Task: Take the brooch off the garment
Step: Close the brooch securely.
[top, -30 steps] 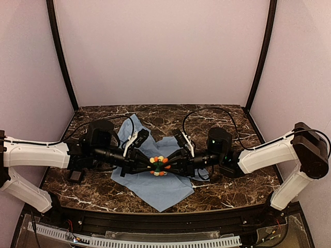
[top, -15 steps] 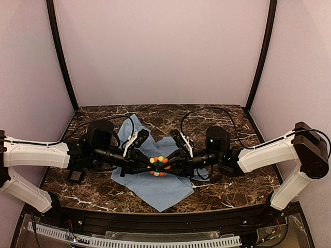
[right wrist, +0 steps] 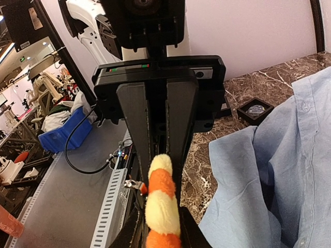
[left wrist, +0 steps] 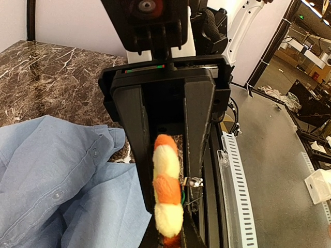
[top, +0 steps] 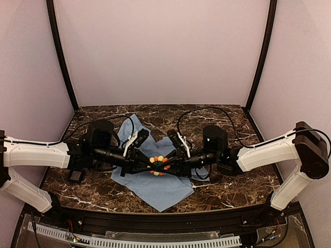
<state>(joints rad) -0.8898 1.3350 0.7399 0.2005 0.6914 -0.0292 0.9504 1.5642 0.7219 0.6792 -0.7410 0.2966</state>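
the brooch [top: 159, 165] sits in the middle of the table [top: 227, 186], over the light blue shirt [top: 155, 194], at the place where the two arms meet head to head. the left gripper [top: 150, 165] comes to it from one side and the right gripper [top: 167, 166] from the other.

in the left wrist view the right jaws stand one on each flat side of the flower and touch it, so they are clenched on the brooch. in the right wrist view the left jaws are drawn almost together at its other rim. they seem to pinch the brooch too, but it is not visible whether they hold the soft petals or the pin part behind.

this double hold looks purposeful. one gripper can keep the piece steady while the other works the fastening loose, and the cloth does not get dragged along.

the brooch stands on its edge. both wrist cameras see it as a thin strip of orange and yellow petals. this strip runs along the line from one gripper to the other. its flat face, with the dark centre, turns toward the near edge of the table and a little upward.

the shirt lies beneath it. whether the pin is in the fabric cannot be told.
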